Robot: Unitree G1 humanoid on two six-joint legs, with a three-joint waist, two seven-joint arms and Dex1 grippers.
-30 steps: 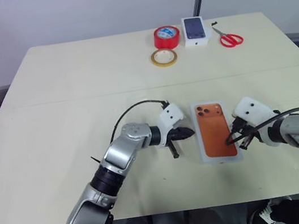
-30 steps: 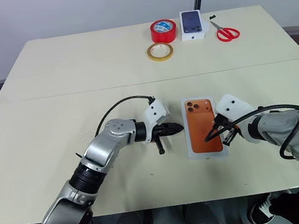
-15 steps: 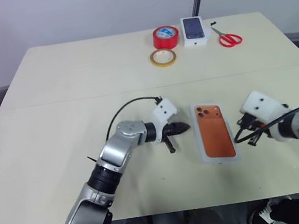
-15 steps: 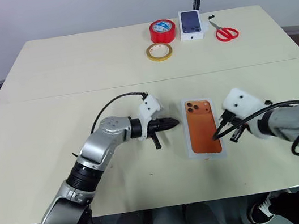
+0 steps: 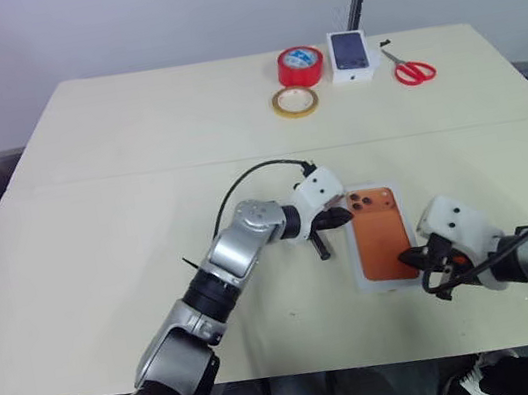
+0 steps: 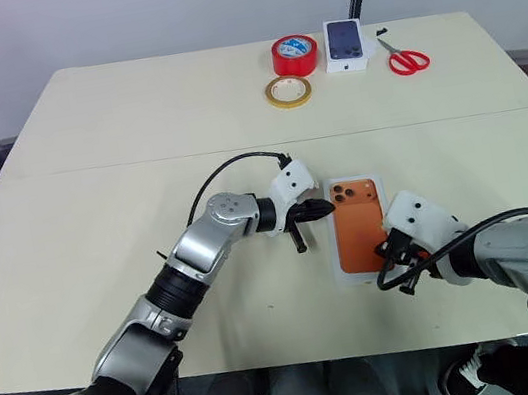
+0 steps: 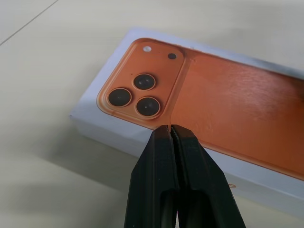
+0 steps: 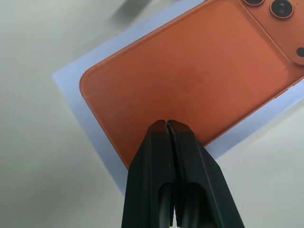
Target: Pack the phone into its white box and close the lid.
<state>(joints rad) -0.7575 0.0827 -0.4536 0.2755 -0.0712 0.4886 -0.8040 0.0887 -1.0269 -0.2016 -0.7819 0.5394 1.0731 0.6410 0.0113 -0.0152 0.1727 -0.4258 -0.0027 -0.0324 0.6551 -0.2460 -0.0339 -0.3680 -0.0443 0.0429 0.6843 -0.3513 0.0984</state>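
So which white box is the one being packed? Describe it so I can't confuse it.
On the table's near half, between the two claws, lies the white box. Unlike the small white box at the far edge, it has an orange phone pictured on its lid.

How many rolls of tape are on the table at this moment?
2: a red tape roll at the table's far edge, left of the small white box, and a yellow tape roll just nearer than the red one. None seem hidden.

Bright, even overhead light falls on the cream rectangular tabletop (image 5: 144, 207), casting soft, short shadows; the wrist views blur at the near black fingers (image 7: 161, 190).
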